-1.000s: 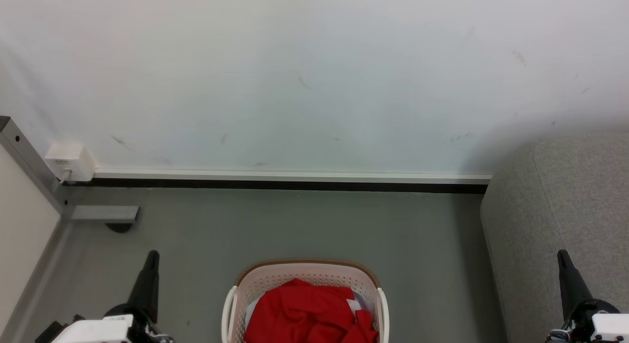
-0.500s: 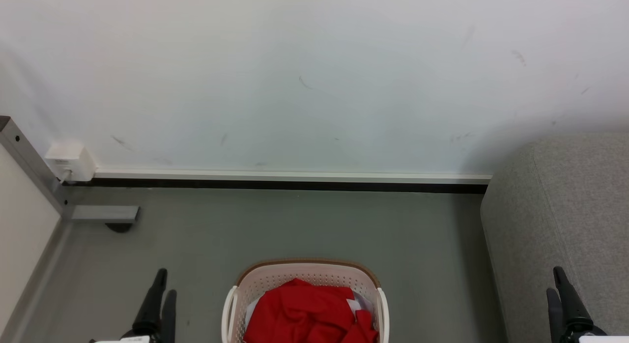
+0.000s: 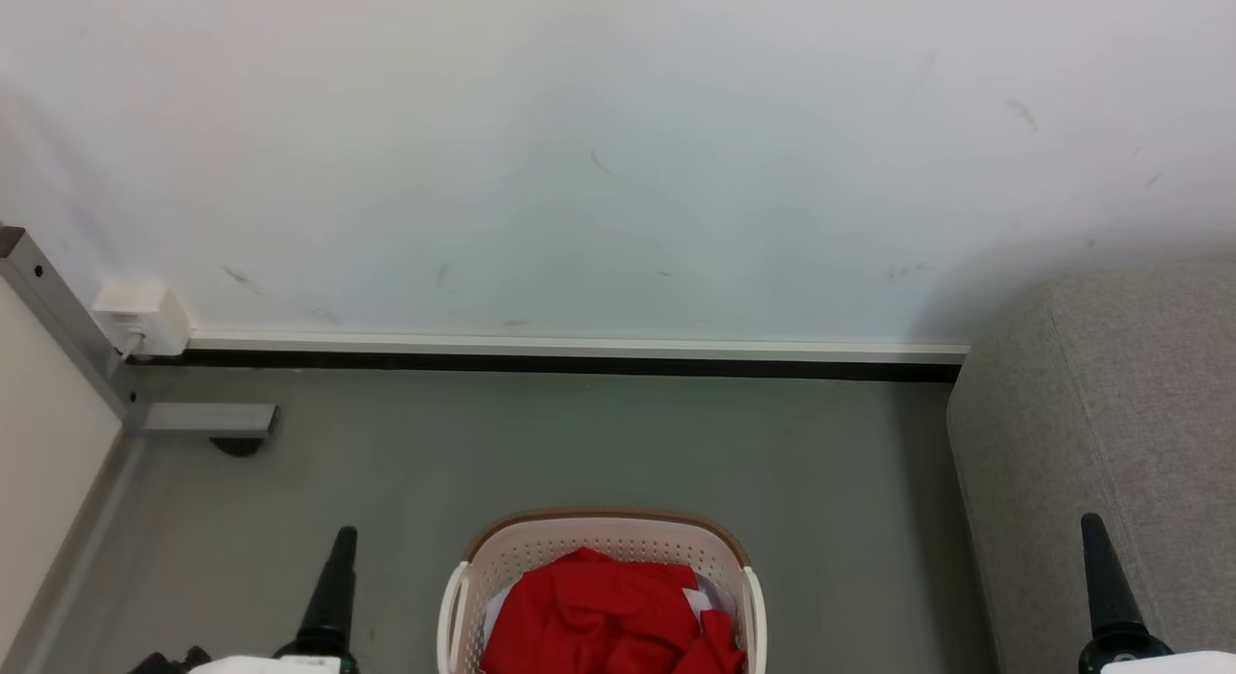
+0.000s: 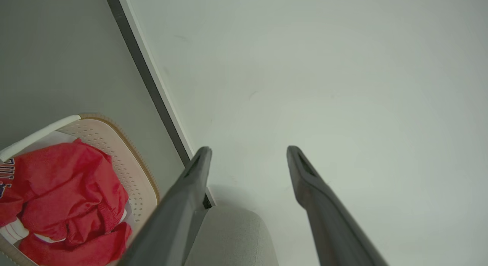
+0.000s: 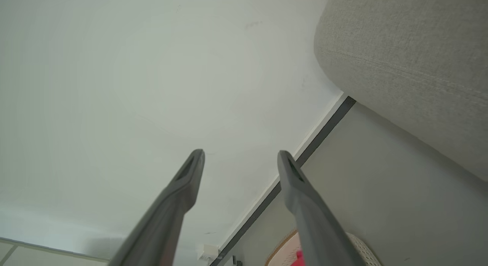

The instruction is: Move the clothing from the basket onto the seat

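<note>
A white basket [image 3: 526,558] with a brown rim is seen on the grey floor [image 3: 579,442], at the near middle of the head view. Red clothing [image 3: 599,616] is piled up inside the basket. A little white is seen at the right edge of the red pile. In the left wrist view some dark letters are seen on the red cloth, but they cannot be read.

The big grey seat [image 3: 1110,413] is found at the right. It is near the basket but not touching it, and a strip of floor is seen between them.

The left gripper [image 4: 248,151] is held up in the air, to the left of the basket. Its two dark fingers are spread wide with a big gap between them, and nothing is held in it. The right gripper [image 5: 241,153] is held up at the right, in front of the near part of the seat. Its fingers are spread wide too, and nothing is held there. The basket and the clothing are not touched by either gripper.

At the far side a white wall [image 3: 579,172] with small dark marks is seen. A white and black strip [image 3: 579,355] is run along the bottom of the wall. A small white box [image 3: 140,317] is fixed low on the wall at the far left, and a grey metal bar [image 3: 203,420] is laid on the floor just below it.
</note>
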{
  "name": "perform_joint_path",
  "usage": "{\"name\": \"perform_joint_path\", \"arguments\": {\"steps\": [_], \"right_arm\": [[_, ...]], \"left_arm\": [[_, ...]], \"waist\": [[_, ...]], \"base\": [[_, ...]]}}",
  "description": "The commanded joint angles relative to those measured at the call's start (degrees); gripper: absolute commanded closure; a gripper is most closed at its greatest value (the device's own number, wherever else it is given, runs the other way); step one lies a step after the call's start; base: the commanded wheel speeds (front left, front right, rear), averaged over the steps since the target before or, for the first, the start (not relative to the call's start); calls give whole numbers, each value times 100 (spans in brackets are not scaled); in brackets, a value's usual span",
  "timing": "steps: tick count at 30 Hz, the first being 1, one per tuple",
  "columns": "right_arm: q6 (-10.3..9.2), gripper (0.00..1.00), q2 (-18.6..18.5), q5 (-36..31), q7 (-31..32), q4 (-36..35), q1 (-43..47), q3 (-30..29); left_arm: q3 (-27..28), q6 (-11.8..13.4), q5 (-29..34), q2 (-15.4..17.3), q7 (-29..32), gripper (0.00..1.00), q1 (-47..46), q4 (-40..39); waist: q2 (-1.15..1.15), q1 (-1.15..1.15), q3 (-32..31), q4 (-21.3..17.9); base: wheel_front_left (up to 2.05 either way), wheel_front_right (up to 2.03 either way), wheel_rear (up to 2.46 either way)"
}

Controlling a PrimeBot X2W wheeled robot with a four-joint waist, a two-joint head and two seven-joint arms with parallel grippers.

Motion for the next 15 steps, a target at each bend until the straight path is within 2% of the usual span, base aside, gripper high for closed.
{"name": "perform_joint_path", "arguments": {"steps": [1, 15], "right_arm": [[-2, 0, -51, -335, -73, -146, -22, 18], [-3, 0, -103, -1920, -383, -330, 70, 161]], "left_arm": [[-39, 32, 281, 50, -82, 0, -109, -119], [-260, 350, 1831, 64, -394, 0, -66, -166]], "waist": [[0, 0, -2, 1], [0, 0, -14, 5]], "base": [[0, 0, 0], [0, 0, 0]]}}
